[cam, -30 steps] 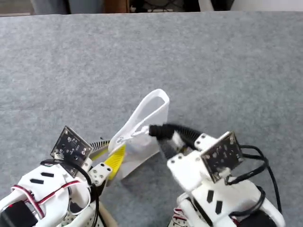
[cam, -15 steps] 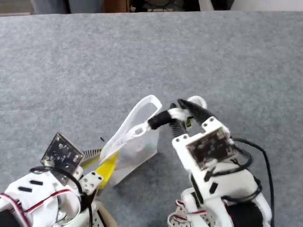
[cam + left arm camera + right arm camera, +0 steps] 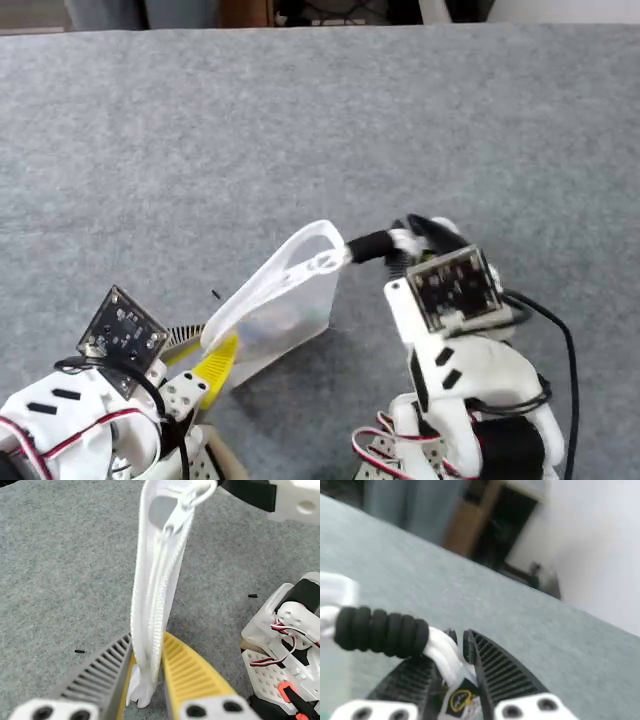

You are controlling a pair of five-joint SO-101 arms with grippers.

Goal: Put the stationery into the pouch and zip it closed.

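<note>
A pale shape (image 3: 270, 325) is showing through the pouch (image 3: 300, 290) wall, too faint to name. Part of the pouch's end is hiding between the jaws of the left gripper (image 3: 146, 637). The black ribbed piece (image 3: 382, 630) on the white cord that the right gripper (image 3: 460, 639) is clamping is blurring, its kind unclear. A speck (image 3: 215, 294) on the counter (image 3: 150, 150) is lying too small to identify.

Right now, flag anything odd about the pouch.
The pouch is not lying flat: it stands on edge, tilted, its end pinched by the left gripper. Near the zipper pull the mouth gapes. The right gripper clamps a white cord with a black ribbed piece, attached to that pull.
</note>
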